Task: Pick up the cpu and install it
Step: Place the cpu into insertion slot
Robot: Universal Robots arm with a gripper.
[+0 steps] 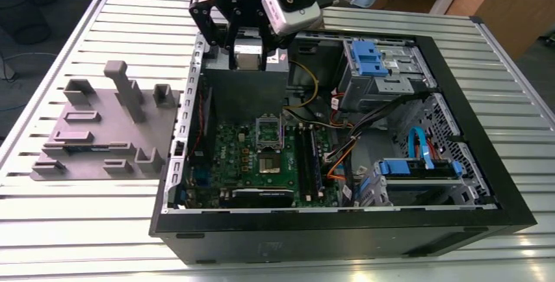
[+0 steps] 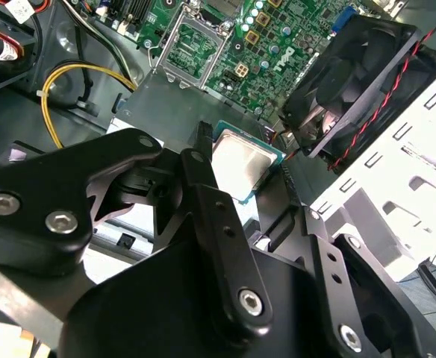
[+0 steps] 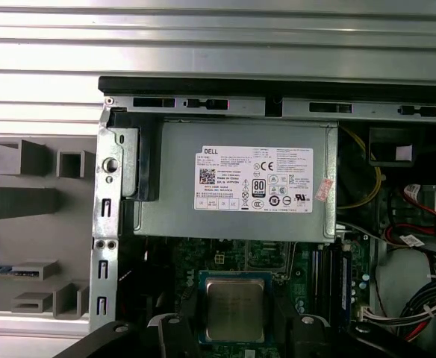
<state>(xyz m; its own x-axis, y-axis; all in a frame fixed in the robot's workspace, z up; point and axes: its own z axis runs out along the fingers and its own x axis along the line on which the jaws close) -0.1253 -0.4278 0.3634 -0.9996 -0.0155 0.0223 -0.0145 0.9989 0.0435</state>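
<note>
The cpu (image 3: 235, 306) is a small square chip with a shiny silver top and a pale rim. My gripper (image 3: 235, 312) is shut on it, one black finger (image 3: 182, 322) on each side. In the second wrist view the cpu (image 2: 242, 165) hangs in the gripper (image 2: 245, 161) above the metal power supply box, well short of the socket (image 2: 190, 48), which lies open on the green motherboard. In the exterior view the gripper (image 1: 249, 53) hovers over the far end of the open computer case, and the socket (image 1: 267, 136) sits nearer on the board.
A grey fixture plate (image 1: 100, 132) with upright blocks lies at the exterior view's left, outside the case. Inside the case are the power supply (image 3: 233, 179), a black fan (image 2: 352, 82), blue drive cages (image 1: 377, 58), memory sticks (image 1: 308, 158) and loose cables (image 1: 347, 126).
</note>
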